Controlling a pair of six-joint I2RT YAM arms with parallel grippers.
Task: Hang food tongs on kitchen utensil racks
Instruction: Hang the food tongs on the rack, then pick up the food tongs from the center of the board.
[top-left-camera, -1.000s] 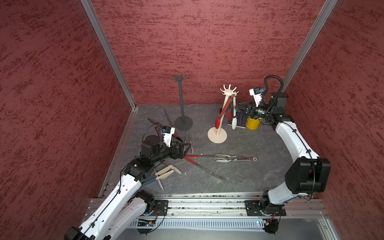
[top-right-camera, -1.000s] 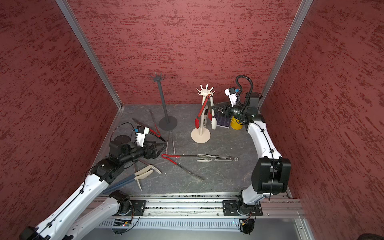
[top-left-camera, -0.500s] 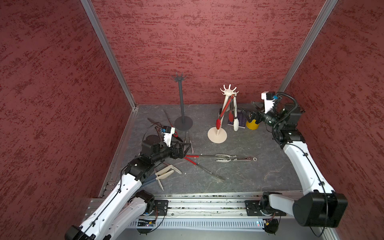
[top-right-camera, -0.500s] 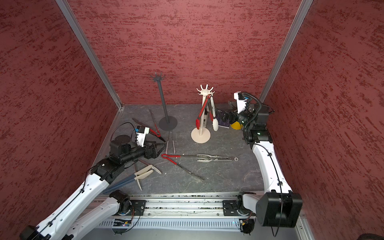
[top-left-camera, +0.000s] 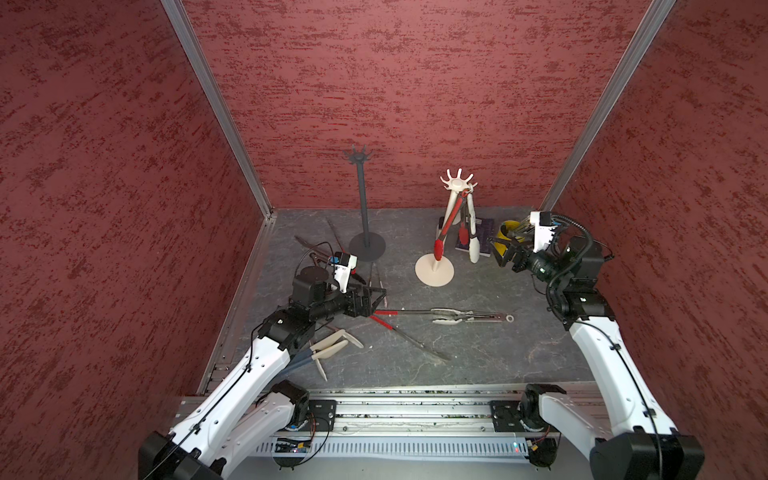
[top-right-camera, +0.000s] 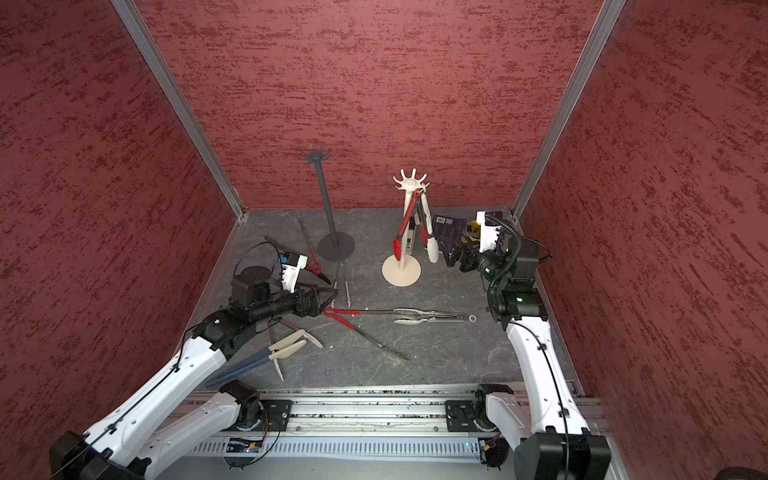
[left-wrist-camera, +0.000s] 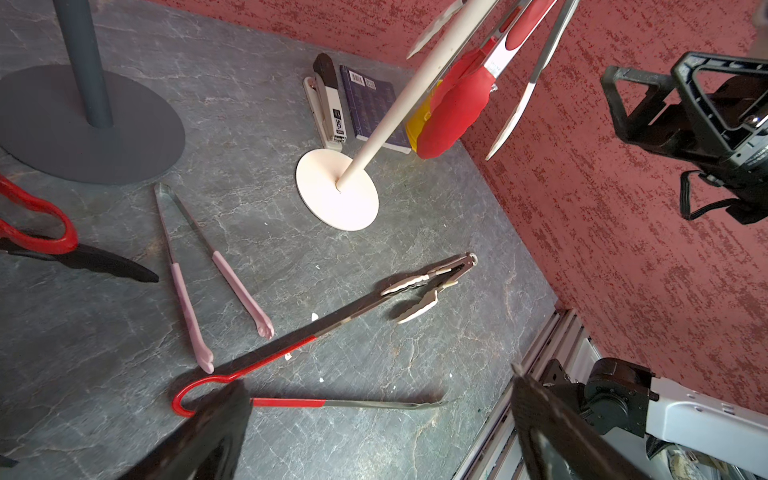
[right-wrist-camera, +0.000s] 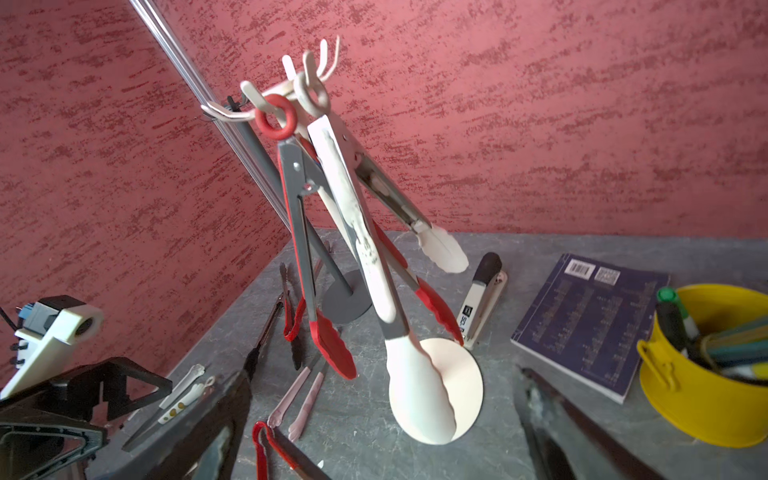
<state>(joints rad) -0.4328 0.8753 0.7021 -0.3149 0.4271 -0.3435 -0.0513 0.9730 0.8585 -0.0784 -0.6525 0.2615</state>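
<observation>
As right wrist reveals, red tongs (right-wrist-camera: 330, 347) ring-hooked

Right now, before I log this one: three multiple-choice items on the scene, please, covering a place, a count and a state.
1. Where are the pink-tipped tongs?
A. On the table, between the dark grey rack's base and the long red-handled tongs
B. Hanging on a rack
C. In a cup

2. How many tongs hang on the cream-white rack?
A. None
B. Two
C. Four

3. What is the right end effector's state?
A. Open, empty
B. Shut on tongs
C. Shut on a pencil

1 A: they lie flat by that base.
2 B: red-tipped tongs and white-tipped tongs each hang from a hook.
3 A: its jaws stand apart, nothing between.
</observation>
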